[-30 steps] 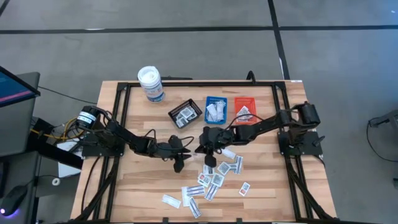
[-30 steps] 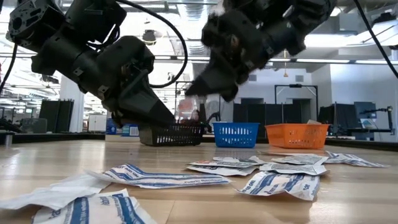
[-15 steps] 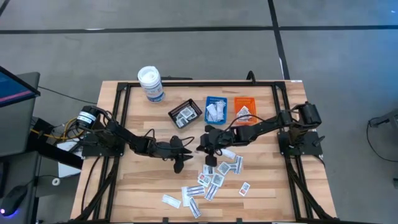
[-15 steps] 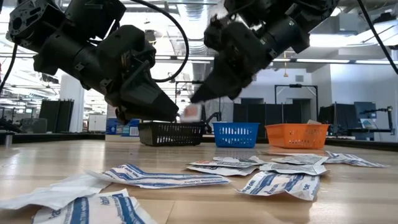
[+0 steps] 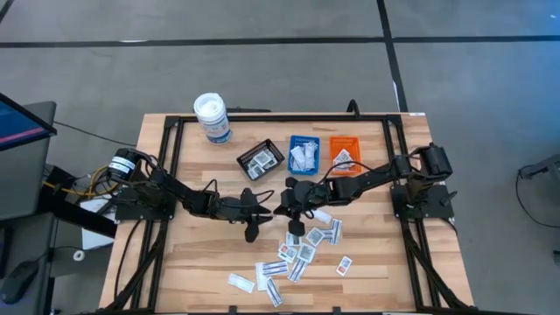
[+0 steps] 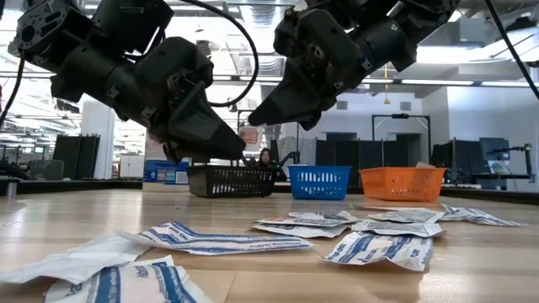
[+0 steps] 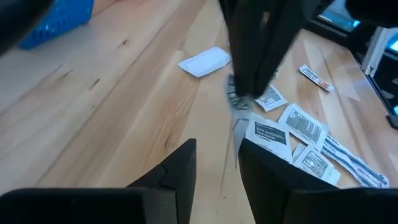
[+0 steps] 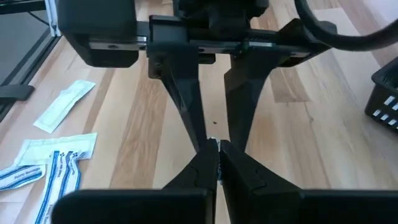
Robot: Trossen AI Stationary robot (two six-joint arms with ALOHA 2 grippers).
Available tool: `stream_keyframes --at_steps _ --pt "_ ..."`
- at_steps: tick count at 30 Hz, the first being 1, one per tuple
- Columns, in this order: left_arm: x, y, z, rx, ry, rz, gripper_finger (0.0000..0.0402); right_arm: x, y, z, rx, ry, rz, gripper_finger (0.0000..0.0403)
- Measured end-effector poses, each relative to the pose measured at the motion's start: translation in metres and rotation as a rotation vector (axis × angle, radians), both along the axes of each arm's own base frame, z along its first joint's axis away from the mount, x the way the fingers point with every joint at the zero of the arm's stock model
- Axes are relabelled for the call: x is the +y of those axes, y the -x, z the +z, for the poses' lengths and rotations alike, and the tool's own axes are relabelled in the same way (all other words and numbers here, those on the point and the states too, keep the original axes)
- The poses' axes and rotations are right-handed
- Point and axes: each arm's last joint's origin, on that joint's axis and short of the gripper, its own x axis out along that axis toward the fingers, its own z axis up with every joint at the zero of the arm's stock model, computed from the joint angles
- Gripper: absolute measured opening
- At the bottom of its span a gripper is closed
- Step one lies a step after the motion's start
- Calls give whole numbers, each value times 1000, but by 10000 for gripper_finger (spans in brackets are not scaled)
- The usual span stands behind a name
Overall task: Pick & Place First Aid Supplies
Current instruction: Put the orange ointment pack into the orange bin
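While both hover tip-to-tip, right gripper (image 5: 282, 210) pinches one packet (image 6: 250, 135) (left gripper (image 5: 268, 211) parted).

Setting: robotics lab or test hall, not a home. Evidence: pale butcher-block wooden table (image 5: 192, 254) fitted with a black metal frame (image 5: 262, 116), standing beside a desk on a grey concrete floor (image 5: 262, 52) marked with dark lines. Two dark jointed robot arms, left arm (image 5: 166, 194) and right arm (image 5: 376, 175), are bolted at the table's sides, with loose cabling beside the left base. The low view shows a large open room behind: long ceiling light strips (image 6: 472, 55), white walls, rows of dark monitor screens (image 6: 472, 153) on stands. A lit screen edge (image 5: 22, 122) sits beside the table.
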Motion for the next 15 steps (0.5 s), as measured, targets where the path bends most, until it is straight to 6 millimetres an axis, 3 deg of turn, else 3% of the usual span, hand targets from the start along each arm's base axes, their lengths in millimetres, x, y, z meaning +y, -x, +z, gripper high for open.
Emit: stream_keyframes --at_steps 10,15 --pt "-2 -2 7 -73 -84 -81 69 0 0 1 -8 -1 1 8" --pt "-2 -2 7 -76 -84 -81 24 1 -1 2 -20 -5 4 8"
